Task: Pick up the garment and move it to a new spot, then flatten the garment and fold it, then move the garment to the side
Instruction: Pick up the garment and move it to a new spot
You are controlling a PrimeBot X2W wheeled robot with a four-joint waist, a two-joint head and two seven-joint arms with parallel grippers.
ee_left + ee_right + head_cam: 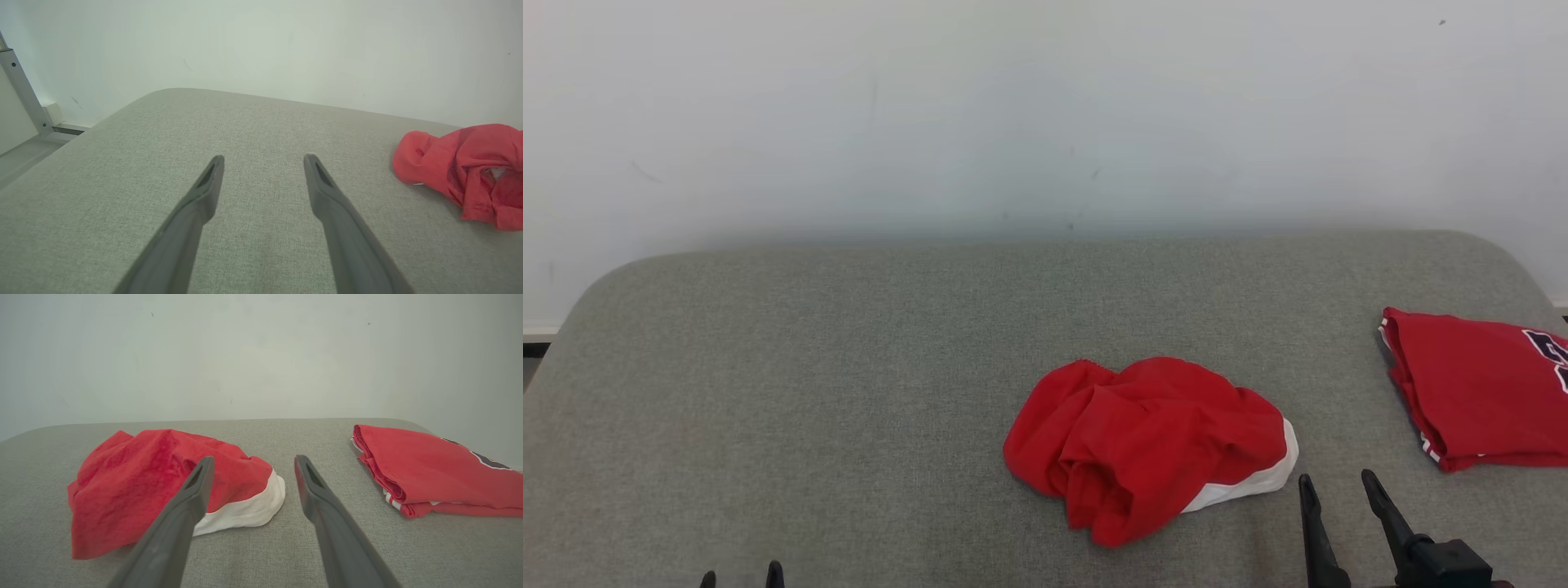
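The crumpled red cloth garment with a white band point(1147, 445) lies in a loose heap on the padded grey fabric surface point(849, 367), toward the near edge and a little right of centre. Bunched like that, it looks ready to be lifted, though what kind of garment it is I cannot tell. Just to its right the right gripper point(1337, 479) hovers with its two dark fingers spread and empty, seemingly placed for the first grasp. The left gripper point(742, 573), equally spread and empty, waits at the near left, well apart. At the right edge lies a folded red garment with dark lettering point(1478, 392), likely set aside to free the working area.
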